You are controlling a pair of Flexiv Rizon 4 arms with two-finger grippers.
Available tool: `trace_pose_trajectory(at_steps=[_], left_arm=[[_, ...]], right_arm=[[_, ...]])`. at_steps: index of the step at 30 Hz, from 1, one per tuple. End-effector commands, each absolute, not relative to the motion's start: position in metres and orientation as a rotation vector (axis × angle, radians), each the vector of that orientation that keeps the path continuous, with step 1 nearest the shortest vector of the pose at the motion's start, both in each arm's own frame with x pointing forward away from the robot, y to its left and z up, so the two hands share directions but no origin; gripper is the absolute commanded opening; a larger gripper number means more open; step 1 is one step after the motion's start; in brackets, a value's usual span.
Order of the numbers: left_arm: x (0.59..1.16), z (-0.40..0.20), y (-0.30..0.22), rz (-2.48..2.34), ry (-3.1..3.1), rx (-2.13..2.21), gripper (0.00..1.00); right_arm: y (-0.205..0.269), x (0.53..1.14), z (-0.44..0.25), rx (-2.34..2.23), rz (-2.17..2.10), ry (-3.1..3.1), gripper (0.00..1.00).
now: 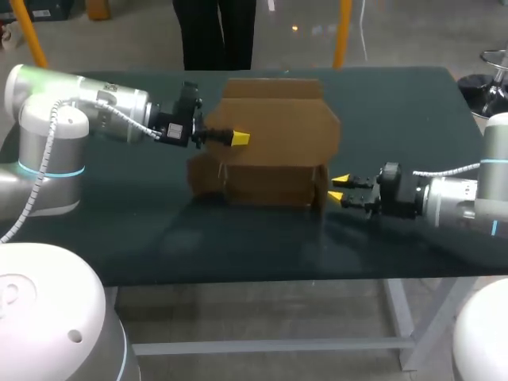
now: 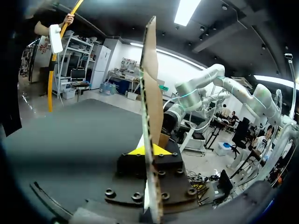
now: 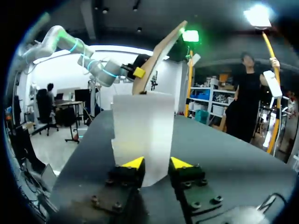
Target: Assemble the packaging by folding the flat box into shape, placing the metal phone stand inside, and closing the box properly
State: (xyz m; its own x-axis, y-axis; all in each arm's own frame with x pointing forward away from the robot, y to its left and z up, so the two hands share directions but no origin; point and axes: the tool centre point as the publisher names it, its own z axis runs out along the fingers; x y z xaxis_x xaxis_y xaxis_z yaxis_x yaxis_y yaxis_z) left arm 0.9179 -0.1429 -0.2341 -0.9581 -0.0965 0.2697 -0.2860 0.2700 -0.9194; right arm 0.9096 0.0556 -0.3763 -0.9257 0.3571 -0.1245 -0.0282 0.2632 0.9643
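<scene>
The brown cardboard box (image 1: 274, 135) stands partly folded in the middle of the table, its tall back panel upright. My left gripper (image 1: 240, 139) is shut on that panel's left edge, which runs edge-on between its fingers in the left wrist view (image 2: 143, 150). My right gripper (image 1: 340, 189) is at the box's right end, low over the table. In the right wrist view it (image 3: 157, 162) stands open, with the pale side flap (image 3: 142, 130) broadside just ahead of its tips. The metal phone stand shows in no view.
The dark green table (image 1: 119, 238) stretches wide in front of the box and to both sides of it. Both arms reach over it, coming in from the left and right.
</scene>
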Motion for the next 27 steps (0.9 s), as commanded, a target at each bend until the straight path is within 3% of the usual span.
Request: trace_pose_trajectory(at_steps=[1, 27], left_arm=[[0.918, -0.238, -0.141, 1.765, -2.374, 0.361, 0.00], [0.918, -0.238, -0.141, 1.765, -2.374, 0.361, 0.00]], right_arm=[[0.060, 0.915, -0.376, 0.232, 1.741, 2.283, 0.38], [0.089, 0.899, -0.379, 0.341, 1.730, 2.223, 0.36]])
